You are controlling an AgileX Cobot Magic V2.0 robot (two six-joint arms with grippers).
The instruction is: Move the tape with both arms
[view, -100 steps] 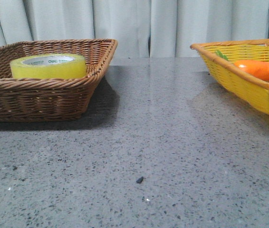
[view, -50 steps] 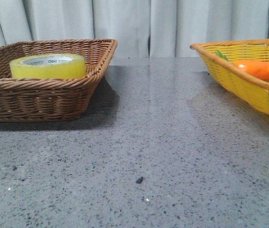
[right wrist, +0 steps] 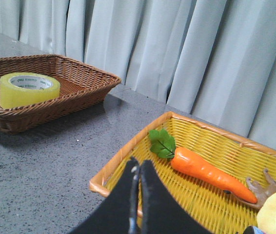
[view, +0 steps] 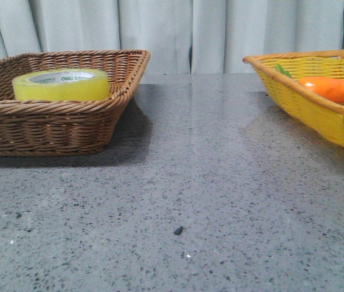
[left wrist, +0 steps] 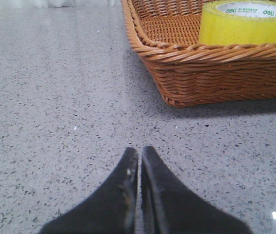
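Nothing has shifted across the last second: the tape [view: 61, 84] lies flat in the brown basket [view: 68, 125] at 10 o'clock on the desk [view: 208, 182], as before. The left tool [left wrist: 139, 161] is pressed together, low over the desk near that basket; the right tool [right wrist: 137, 173], also pressed together, hangs over the yellow basket [right wrist: 128, 151] beside the carrot [right wrist: 201, 168]. The transfer seems already done.
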